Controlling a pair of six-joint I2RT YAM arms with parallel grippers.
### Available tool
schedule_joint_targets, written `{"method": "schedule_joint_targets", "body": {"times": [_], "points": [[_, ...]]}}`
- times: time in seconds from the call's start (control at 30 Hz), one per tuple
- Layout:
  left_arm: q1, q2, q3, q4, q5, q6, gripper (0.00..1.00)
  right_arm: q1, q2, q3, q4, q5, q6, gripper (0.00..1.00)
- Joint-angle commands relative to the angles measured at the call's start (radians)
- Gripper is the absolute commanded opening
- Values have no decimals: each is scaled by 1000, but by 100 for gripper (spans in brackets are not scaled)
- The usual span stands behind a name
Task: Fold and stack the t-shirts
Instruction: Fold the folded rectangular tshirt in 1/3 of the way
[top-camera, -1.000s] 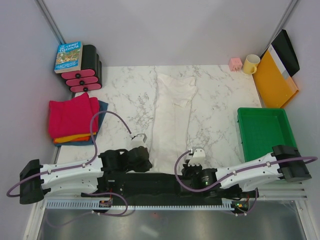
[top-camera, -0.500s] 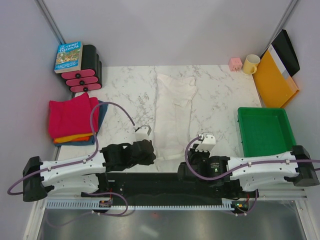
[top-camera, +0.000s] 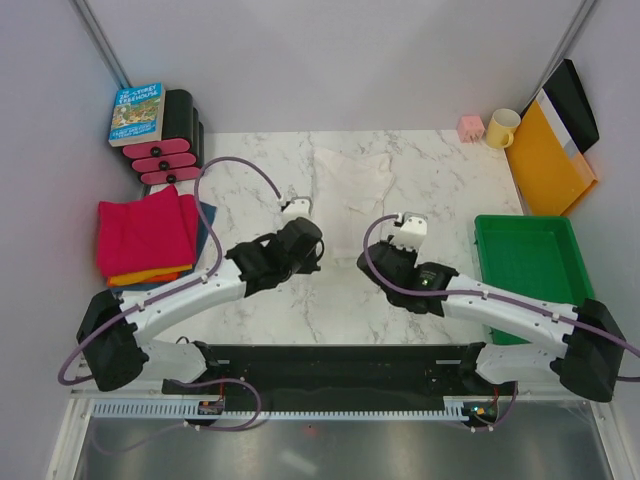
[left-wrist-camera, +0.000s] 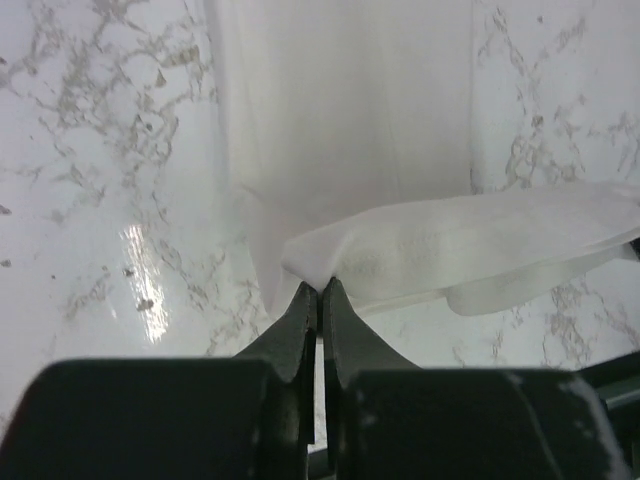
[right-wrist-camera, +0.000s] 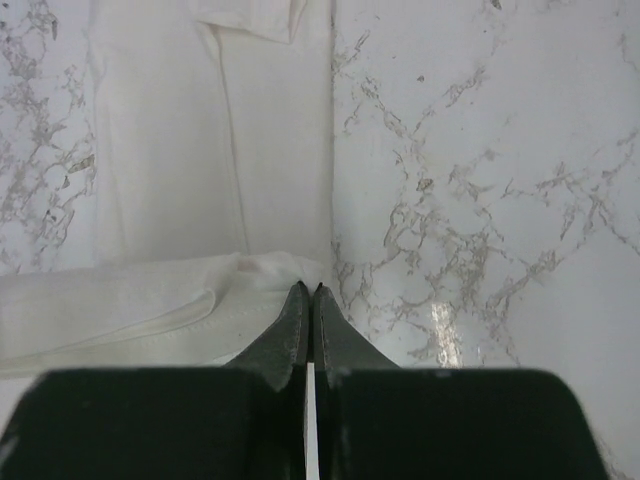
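Left tool (left-wrist-camera: 318, 292) seemingly on shirt (left-wrist-camera: 340, 120) hem

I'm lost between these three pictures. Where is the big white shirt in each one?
Top view: the white shirt lies centre, a little above the middle of the picture.
Left wrist view: upper middle; its folded-back hem runs right from the left pincer, shut on it.
Right wrist view: left half; the hem runs left from the right pincer, shut on it.
Shared landmark: the marble table around it.
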Motion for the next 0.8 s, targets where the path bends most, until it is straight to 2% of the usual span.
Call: {"method": "schedule_joint_targets", "body": {"times": [0.0,0.1,0.3,0.5,0.77], "points": [[108,73,76,36,-14,163,2,-126,87,49,145,-72,-241,0],[171,140,130,66,18,199,2,-232,158,74,223,-135,-308,0],[242,297,219,91,50,231,2,-342,328,173,300,-218,-377,0],[274,456,332,94,82,249,2,-404,452,248,335,-263,-396,0],[329,587,429,94,128,257,2,-459,602,334,352,-302,-416,0]]}}
